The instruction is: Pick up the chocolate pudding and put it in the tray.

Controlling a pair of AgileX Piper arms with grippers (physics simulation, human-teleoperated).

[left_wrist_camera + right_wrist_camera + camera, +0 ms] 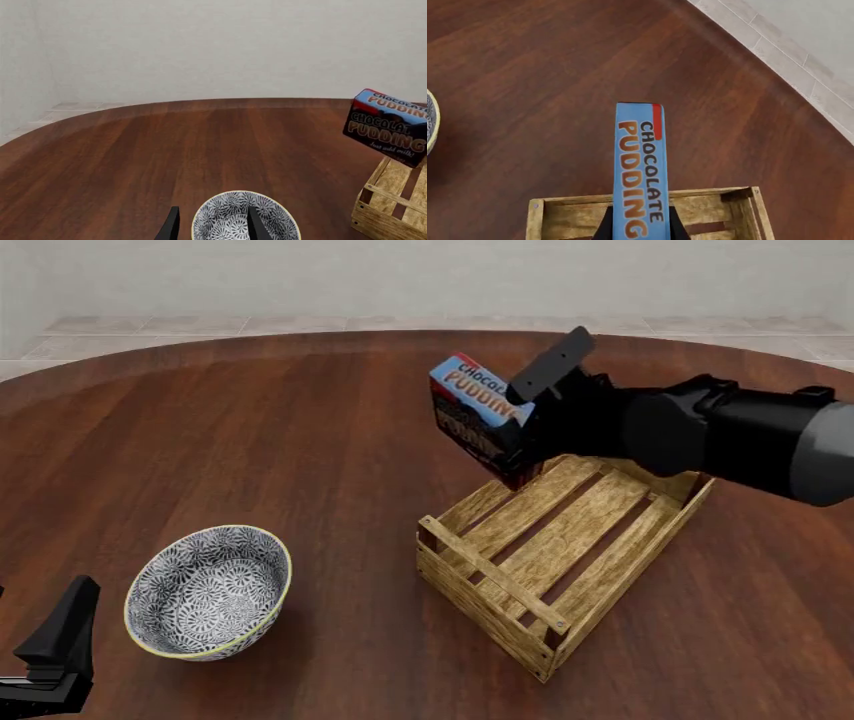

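My right gripper (514,430) is shut on the chocolate pudding (470,416), a small carton with a blue top and dark brown front. It holds the carton in the air, tilted, over the far end of the tray (561,540), a light wooden slatted crate. In the right wrist view the carton (640,170) stands between the fingers above the crate's end rail (640,197). The left wrist view shows the carton (390,127) above the crate's corner (390,205). My left gripper (54,655) is open and empty at the near left edge of the table.
A blue-white patterned bowl (210,590) sits on the brown wooden table (267,440) left of the crate, just ahead of my left gripper's fingers (172,227). The table's far edge meets a tiled floor and a pale wall.
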